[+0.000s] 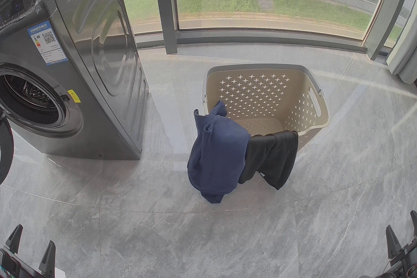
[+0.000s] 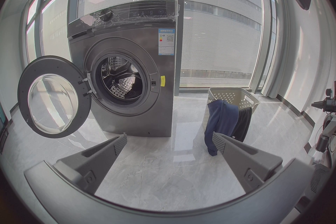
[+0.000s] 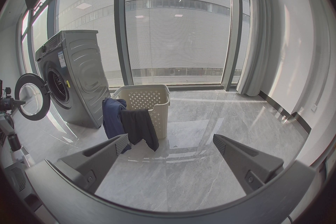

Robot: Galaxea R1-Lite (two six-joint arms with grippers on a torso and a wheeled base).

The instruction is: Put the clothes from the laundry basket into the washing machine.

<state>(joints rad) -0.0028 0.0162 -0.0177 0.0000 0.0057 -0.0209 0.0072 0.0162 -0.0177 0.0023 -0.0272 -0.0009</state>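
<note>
Washing machine (image 1: 87, 74) cropped at left, clothes (image 1: 217, 153) covering near rim of laundry basket (image 1: 260, 68)

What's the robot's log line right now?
left gripper open | right gripper open | blue garment, black garment over basket rim | washer door open

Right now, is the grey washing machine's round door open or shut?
Open: the round glass door stands wide beside the grey washing machine, baring its metal drum.

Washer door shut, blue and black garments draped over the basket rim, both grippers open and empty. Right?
No: the washing machine door stands open, per the left wrist view. The blue garment and black garment do drape over the laundry basket rim; left gripper and right gripper are open, empty.
</note>
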